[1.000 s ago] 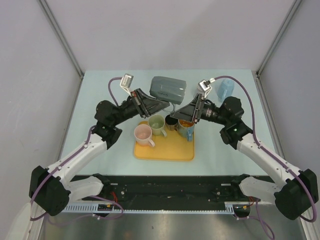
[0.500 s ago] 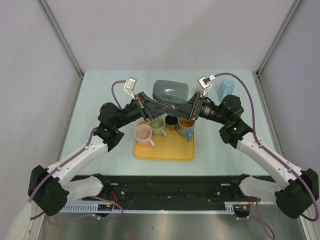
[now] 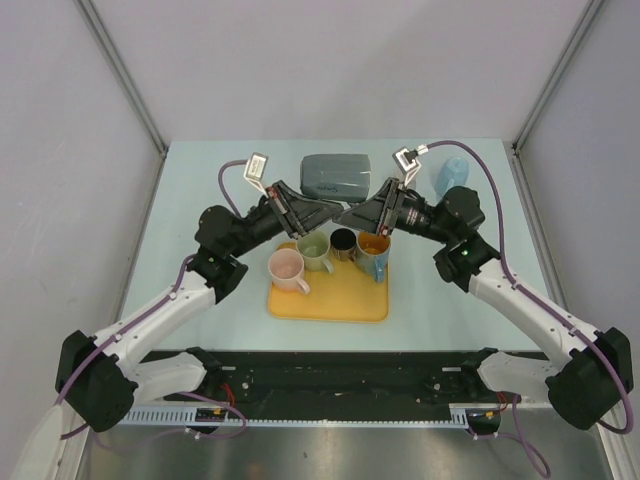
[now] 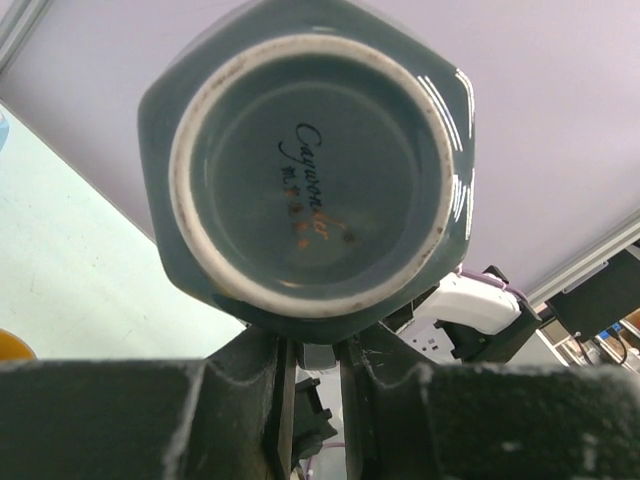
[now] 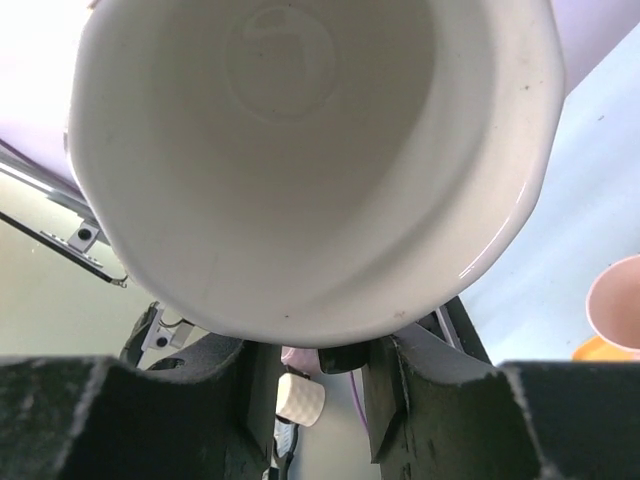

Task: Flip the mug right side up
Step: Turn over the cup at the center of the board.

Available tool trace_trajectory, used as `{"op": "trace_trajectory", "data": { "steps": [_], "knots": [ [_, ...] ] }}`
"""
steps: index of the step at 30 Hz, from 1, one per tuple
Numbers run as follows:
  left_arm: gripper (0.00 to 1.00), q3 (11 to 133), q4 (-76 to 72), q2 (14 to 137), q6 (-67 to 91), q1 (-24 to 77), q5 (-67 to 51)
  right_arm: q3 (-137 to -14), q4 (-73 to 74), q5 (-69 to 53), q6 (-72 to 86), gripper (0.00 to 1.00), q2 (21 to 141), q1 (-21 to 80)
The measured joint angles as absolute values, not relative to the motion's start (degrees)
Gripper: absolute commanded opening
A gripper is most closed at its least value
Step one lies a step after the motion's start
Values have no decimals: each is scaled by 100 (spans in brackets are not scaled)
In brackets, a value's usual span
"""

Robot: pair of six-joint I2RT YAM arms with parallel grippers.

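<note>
Four upright mugs [image 3: 287,268] are sitting on the yellow tray [image 3: 330,303]. Above the tray's far edge, the left gripper [image 3: 333,208] is pinching the grey mug [image 3: 337,177] with narrow jaws, holding it sideways in the air, base toward that gripper; the right gripper [image 3: 348,214] is flanking its rim, jaws partly apart, grip impossible to tell.

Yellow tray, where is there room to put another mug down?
On the tray, the near strip along the front edge is bare. The far half is crowded: pink mug, green mug, black mug, blue mug. The table right of the tray is bare too.
</note>
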State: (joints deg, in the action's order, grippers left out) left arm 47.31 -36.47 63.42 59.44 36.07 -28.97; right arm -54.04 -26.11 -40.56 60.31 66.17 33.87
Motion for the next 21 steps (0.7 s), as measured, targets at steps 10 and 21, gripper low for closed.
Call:
{"op": "trace_trajectory", "data": {
  "steps": [10, 21],
  "knots": [
    [0, 4731, -3684, 6309, 5944, 3636, -2912, -5430, -2773, -4281, 6049, 41, 6685, 3380],
    [0, 4737, -3675, 6311, 5951, 3739, -3030, -5468, -2735, -4696, 6034, 18, 6689, 3323]
  ]
}}
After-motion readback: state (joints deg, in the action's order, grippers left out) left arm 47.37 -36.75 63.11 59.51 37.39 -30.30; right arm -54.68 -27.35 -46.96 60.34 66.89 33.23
